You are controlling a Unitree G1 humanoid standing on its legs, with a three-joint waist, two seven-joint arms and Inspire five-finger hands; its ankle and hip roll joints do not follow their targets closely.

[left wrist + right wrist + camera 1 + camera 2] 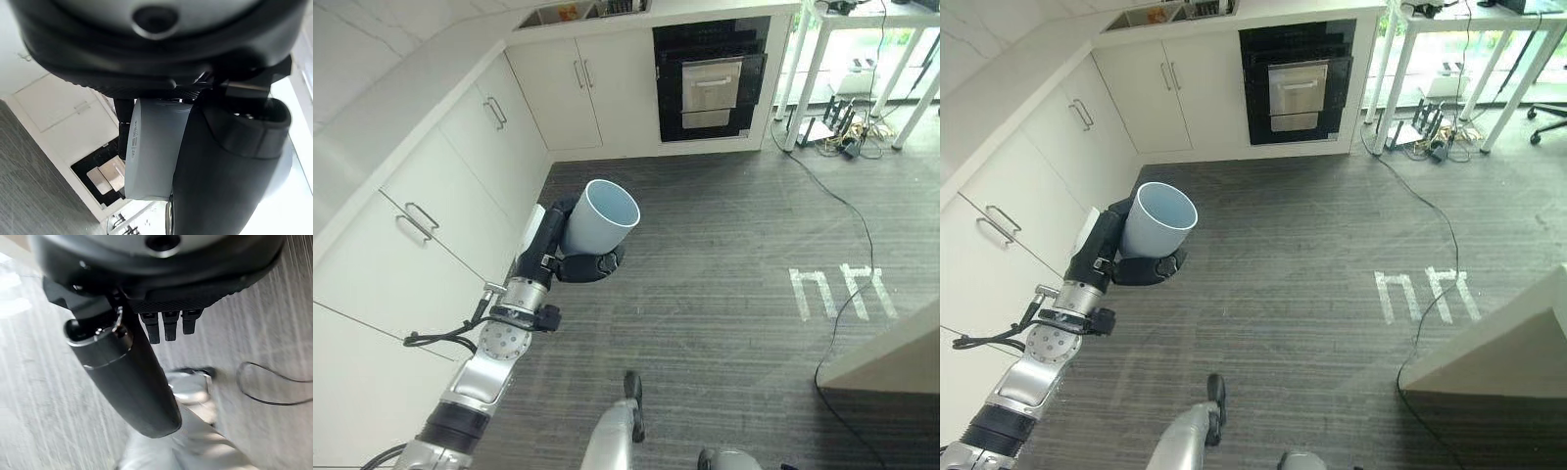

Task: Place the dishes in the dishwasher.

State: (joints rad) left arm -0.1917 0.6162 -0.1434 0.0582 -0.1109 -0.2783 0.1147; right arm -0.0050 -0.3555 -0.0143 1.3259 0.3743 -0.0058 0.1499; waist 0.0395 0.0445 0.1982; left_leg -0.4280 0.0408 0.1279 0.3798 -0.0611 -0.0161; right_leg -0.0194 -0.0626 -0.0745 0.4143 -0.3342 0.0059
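Note:
A pale blue-grey cup [599, 217] is held up over the dark floor, mouth tilted upward and nothing visible inside. My left hand [553, 245] is shut on it, fingers wrapped round its lower wall and the thumb [225, 171] across its side. The cup [151, 147] shows close up past the palm in the left wrist view. A black built-in appliance [710, 83] with a silver front panel stands partly open in the far cabinet run. My right hand [633, 390] hangs low near the floor, relaxed and holding nothing, its thumb [127, 377] straight.
White cabinets [431, 196] with bar handles line the left side and turn the corner to the far wall. A white table [842, 59] with cables beneath stands far right. White tape marks [842, 291] are on the floor; a pale slanted board [891, 352] sits right.

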